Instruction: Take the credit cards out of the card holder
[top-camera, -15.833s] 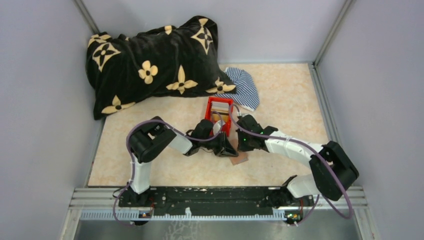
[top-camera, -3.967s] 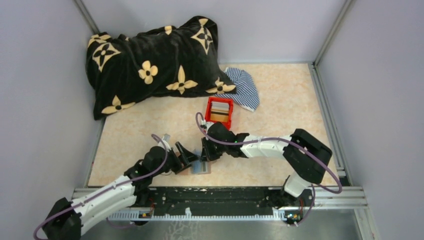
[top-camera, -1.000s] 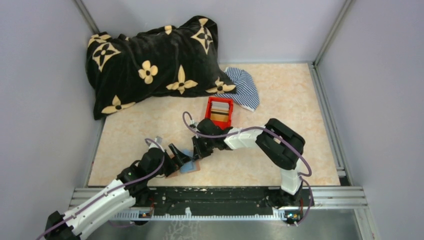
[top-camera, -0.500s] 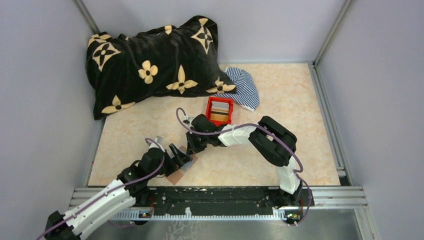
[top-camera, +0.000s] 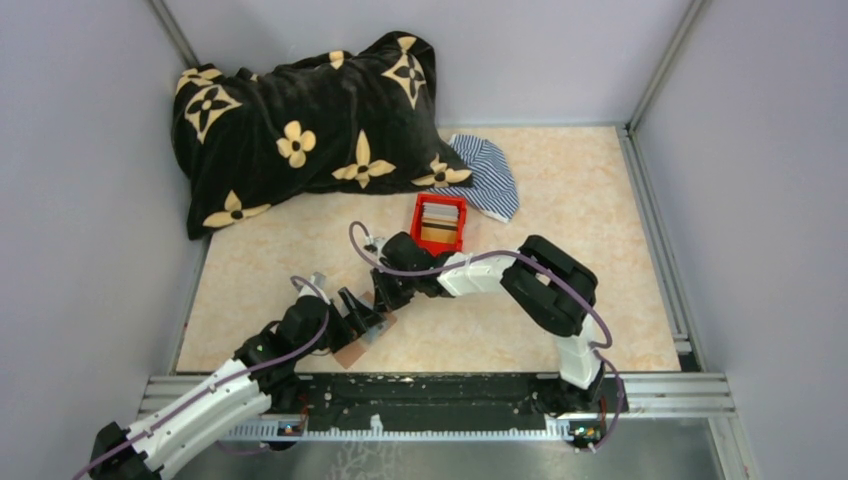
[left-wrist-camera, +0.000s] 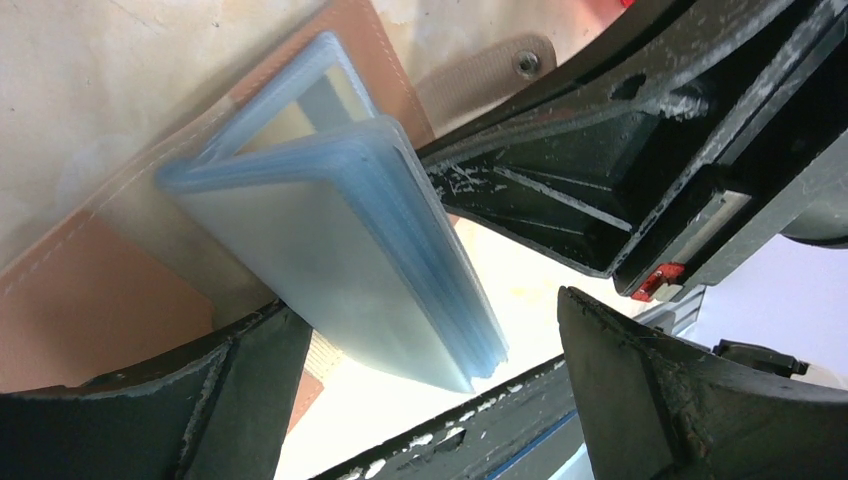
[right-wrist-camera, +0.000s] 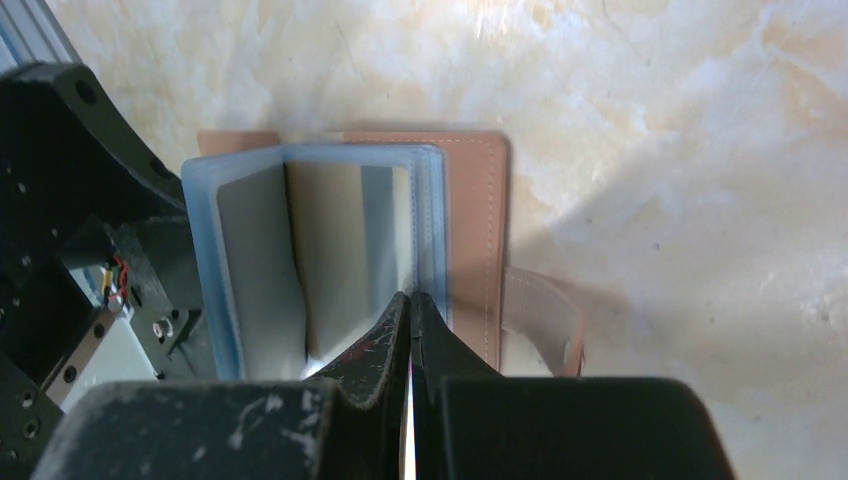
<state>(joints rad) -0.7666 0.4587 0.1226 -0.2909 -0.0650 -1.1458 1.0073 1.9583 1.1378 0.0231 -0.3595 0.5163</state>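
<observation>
Low in the overhead view, left of centre, the small reddish-brown leather folding card holder (top-camera: 352, 350) lies open and flat on the pale marbled table (top-camera: 560, 200), its snap tab (right-wrist-camera: 545, 315) stretched out to one side. From its spine a stack of pale blue translucent plastic sleeves (right-wrist-camera: 250, 250) stands up and fans apart. Whether credit cards sit inside them I cannot tell. The left gripper (left-wrist-camera: 428, 305) is spread wide, one black finger on each side of the blue stack, and I cannot tell whether either finger touches it. The right gripper (right-wrist-camera: 410, 300) comes in from the upper right with its jaws pressed tight together, the joined tips resting against the edge of the fanned sleeves. I cannot make out whether anything is pinched between them. Farther up the overhead view sits a red plastic open-top box (top-camera: 438, 222). Beyond it lie a blue-and-white striped cloth (top-camera: 490, 178) and a big black plush cushion with cream flowers (top-camera: 300, 120).
</observation>
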